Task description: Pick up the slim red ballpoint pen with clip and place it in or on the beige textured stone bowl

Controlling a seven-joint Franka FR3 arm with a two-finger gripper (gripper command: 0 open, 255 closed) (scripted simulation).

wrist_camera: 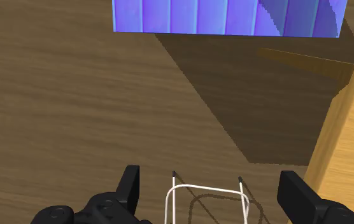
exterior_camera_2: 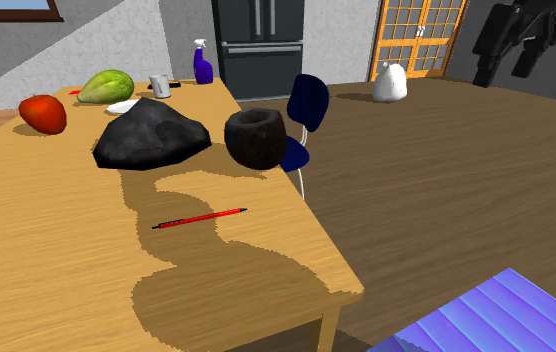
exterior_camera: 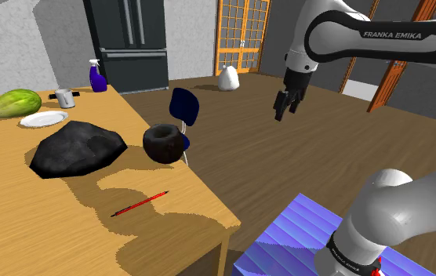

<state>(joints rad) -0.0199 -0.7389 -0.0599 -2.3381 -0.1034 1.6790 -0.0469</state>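
Note:
A slim red pen lies flat on the wooden table, near its front edge. Further back, at the table's edge, stands a dark, nearly black rough bowl, upright and empty as far as I can see. My gripper hangs in the air over the wooden floor, off the table on the shoulder view's right, far from both pen and bowl. It is open with nothing held; between its fingers I see a chair's white wire legs below.
A large black rock-like lump sits beside the bowl. A blue chair stands against the table's edge. At the table's back are a green fruit, a red one, a plate, a mug and a spray bottle. The blue stand is close by.

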